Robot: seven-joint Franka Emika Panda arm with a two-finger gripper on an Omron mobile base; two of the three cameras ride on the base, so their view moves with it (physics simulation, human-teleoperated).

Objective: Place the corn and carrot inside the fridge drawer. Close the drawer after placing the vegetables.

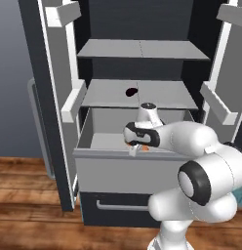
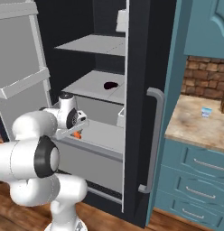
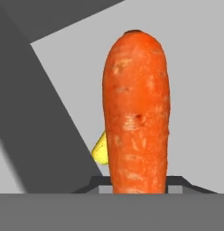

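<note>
Two-finger gripper clamped on orange tapered carrot, hanging over open light-grey fridge drawer, prob for drop-in. Yellow bumpy corn peeks from behind carrot, looks already in drawer. Drawer needs closing after.

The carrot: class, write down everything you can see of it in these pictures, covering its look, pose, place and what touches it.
The orange-red tapered carrot has a rough, faintly speckled skin with pale flecks and a dark tip at its far rounded end. In the hand view it points straight away from the end effector, whose dark fingertips flank its near end. A bit of the small yellow corn cob peeks out beside it. From the base views the carrot hangs over the open light-grey fridge drawer, just behind its front rim.
</note>
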